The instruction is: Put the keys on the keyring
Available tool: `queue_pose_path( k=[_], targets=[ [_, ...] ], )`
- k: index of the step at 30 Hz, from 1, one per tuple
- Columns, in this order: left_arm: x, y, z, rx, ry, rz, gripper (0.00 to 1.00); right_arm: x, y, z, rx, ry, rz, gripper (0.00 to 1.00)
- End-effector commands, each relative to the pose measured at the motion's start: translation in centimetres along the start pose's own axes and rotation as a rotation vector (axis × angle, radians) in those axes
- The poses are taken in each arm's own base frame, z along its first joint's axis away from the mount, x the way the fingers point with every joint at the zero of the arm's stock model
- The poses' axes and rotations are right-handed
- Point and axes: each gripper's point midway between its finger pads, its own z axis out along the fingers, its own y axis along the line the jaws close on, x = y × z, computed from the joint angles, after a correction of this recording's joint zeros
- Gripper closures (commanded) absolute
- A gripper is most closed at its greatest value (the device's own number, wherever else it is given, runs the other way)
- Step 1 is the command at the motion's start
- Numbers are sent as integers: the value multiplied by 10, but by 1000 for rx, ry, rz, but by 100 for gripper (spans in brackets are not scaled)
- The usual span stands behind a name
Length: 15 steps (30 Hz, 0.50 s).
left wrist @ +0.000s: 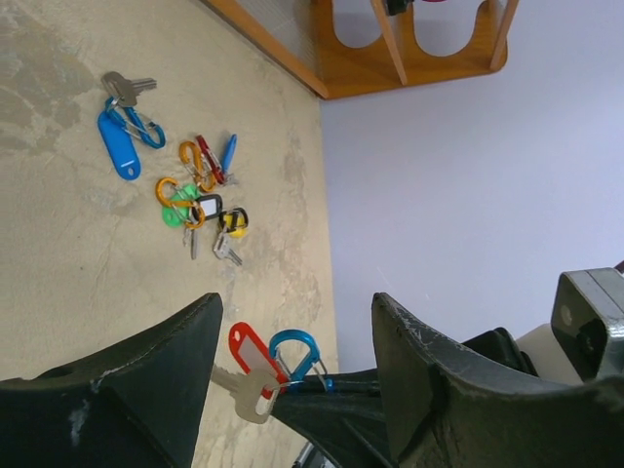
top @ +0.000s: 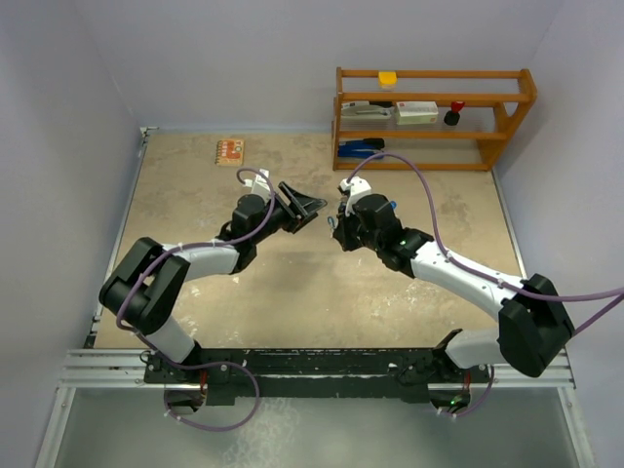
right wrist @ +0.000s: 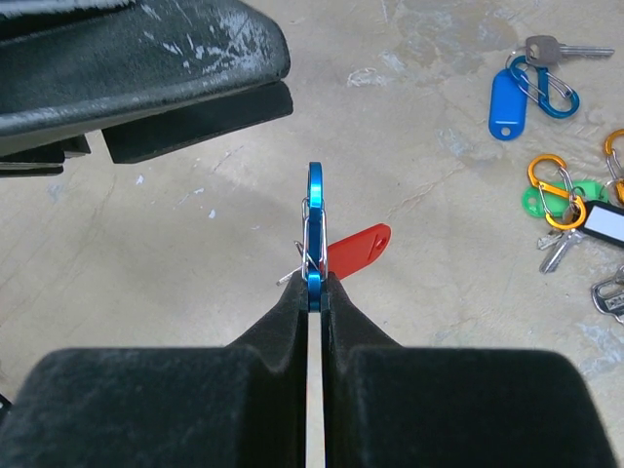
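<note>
Right wrist view: your R pincer (right wrist: 314, 283) is clenched on the blue clip (right wrist: 314, 210), red-tagged key (right wrist: 359, 250) dangling off it. L pincer (left wrist: 295, 297) gapes empty, just beside. The other keys (left wrist: 207, 210) lie bunched on the table (left wrist: 58, 273). Prob light, stiff, slick, so pinch the plastic head, not the blade.

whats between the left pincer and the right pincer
A blue clip with a red-tagged key, pinched by the right pincer, facing the open left pincer; left wrist view.
</note>
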Motion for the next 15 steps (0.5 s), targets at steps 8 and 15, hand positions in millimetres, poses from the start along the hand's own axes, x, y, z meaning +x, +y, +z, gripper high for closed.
queue_pose_path(
  k=[8,15],
  targets=[
    [-30,33,-48,-275,-156,195,40,-10,-16,22,107,45,-21,100],
    [-49,40,-84,-393,-250,271,40,1,-14,52,101,99,-17,100]
  ],
)
